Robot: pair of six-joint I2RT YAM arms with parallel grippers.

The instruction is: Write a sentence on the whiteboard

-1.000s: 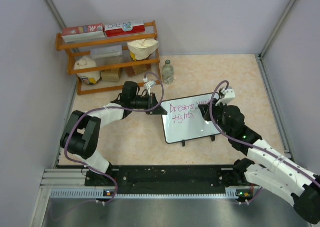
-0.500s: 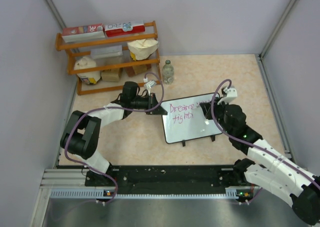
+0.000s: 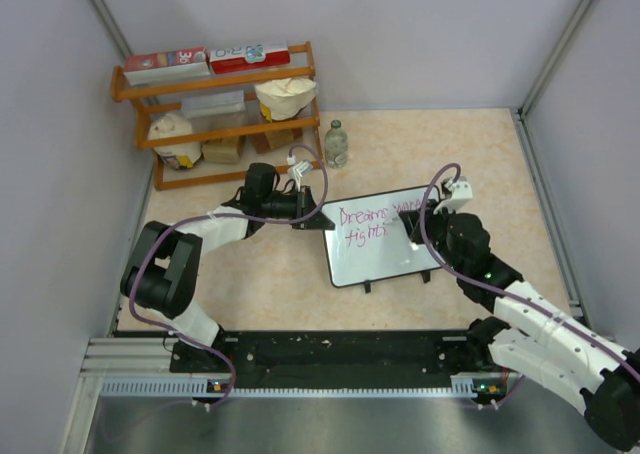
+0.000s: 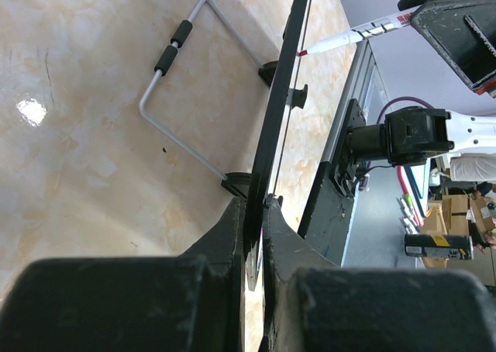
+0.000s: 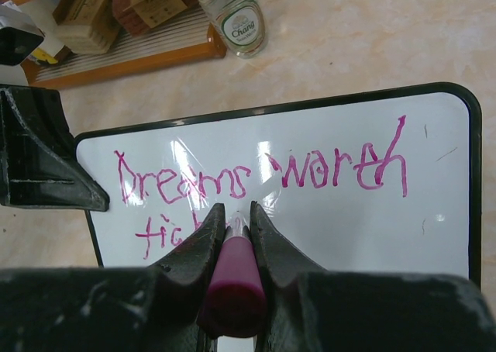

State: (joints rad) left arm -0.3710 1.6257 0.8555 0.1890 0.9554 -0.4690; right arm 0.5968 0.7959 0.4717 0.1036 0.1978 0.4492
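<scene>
The whiteboard (image 3: 395,259) stands tilted on the table, black-framed, also in the right wrist view (image 5: 403,236). The sentence (image 5: 256,177) in pink marker reads "Dreams worth" with "figh" started beneath; in the top view (image 3: 372,224) the second line reads "fight". My left gripper (image 3: 312,217) is shut on the board's left edge (image 4: 273,146), seen edge-on in the left wrist view. My right gripper (image 5: 235,212) is shut on a pink marker (image 5: 231,282), tip pointing at the board below "Dreams". The marker shows in the left wrist view (image 4: 353,36).
A wooden rack (image 3: 215,114) with boxes and bags stands at the back left. A clear bottle (image 3: 336,144) stands next to it, just behind the board. The board's wire stand (image 4: 198,88) rests on the table behind it.
My right gripper with the marker has shifted slightly over the board's right side, drifting right, then back left. The left arm and board have not moved.
</scene>
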